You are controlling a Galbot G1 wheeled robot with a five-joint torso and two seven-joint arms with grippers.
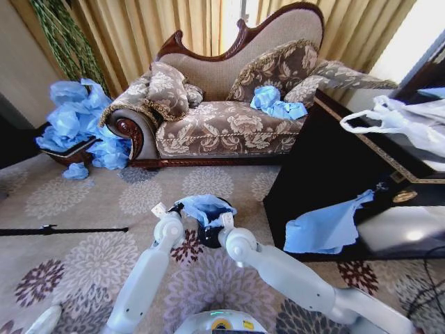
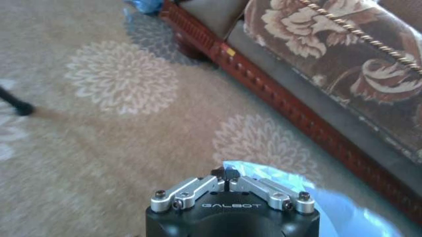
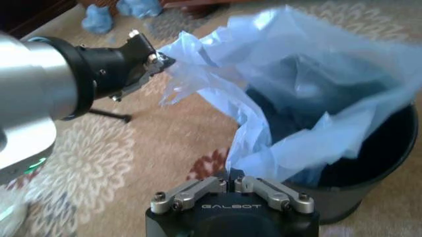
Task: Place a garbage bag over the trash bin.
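Film is the weak point here — the garbage bag [image 3: 310, 84] is draping loosely over the trash bin [image 3: 376, 163] on the carpet in front of the sofa [image 1: 229, 118], only partly covering the opening. The left gripper [image 3: 158, 60] is pinching one edge shut; the right gripper [image 3: 231, 180] is clamping the near edge just beside the rim. Pulling the two apart unevenly is likely to tear the thin plastic or tip the light bin. The bin's far rim is lying hidden under the film, and in the head view the right arm is covering only the right side of its body.
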